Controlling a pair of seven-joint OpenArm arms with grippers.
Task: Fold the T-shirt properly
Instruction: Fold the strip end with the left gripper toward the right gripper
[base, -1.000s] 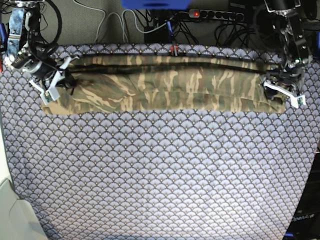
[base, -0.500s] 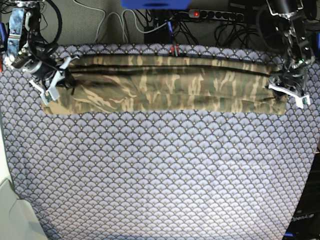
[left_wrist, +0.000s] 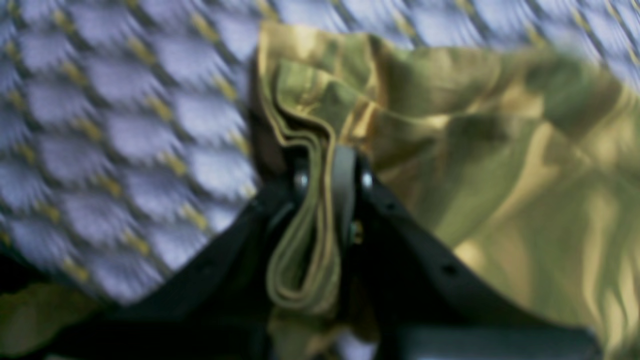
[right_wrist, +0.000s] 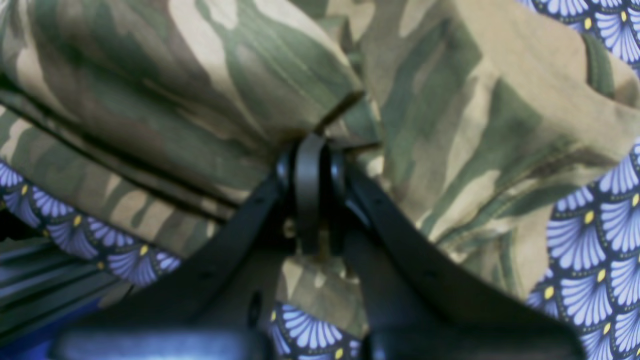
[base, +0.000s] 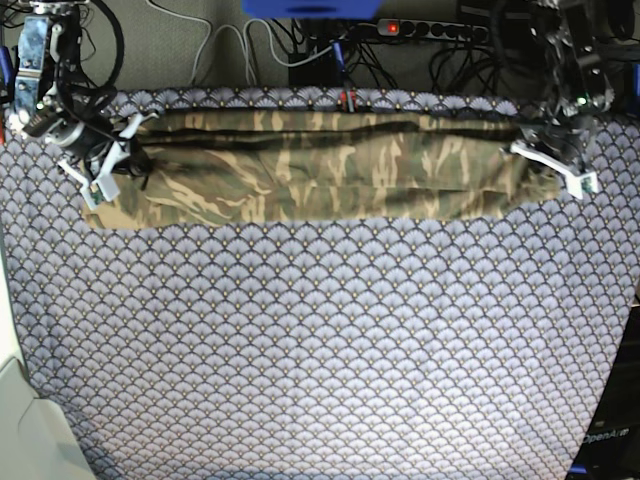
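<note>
The camouflage T-shirt (base: 320, 165) lies as a long narrow band across the far part of the table. My left gripper (base: 548, 165) at the base view's right is shut on the shirt's right end, with several layered hem edges (left_wrist: 312, 210) pinched between its fingers, and holds that end slightly raised. My right gripper (base: 105, 165) at the base view's left is shut on the shirt's left end; its closed fingers (right_wrist: 310, 185) bite into bunched cloth (right_wrist: 450, 115).
The blue-grey scallop-patterned tablecloth (base: 320, 350) covers the whole table. A power strip (base: 430, 30) and cables lie behind the far edge. A pale object (base: 20, 420) sits at the near left corner.
My left gripper has moved inward and up toward the far edge, carrying the shirt's right end with it, so the band is shorter on that side. The right gripper has not moved.
</note>
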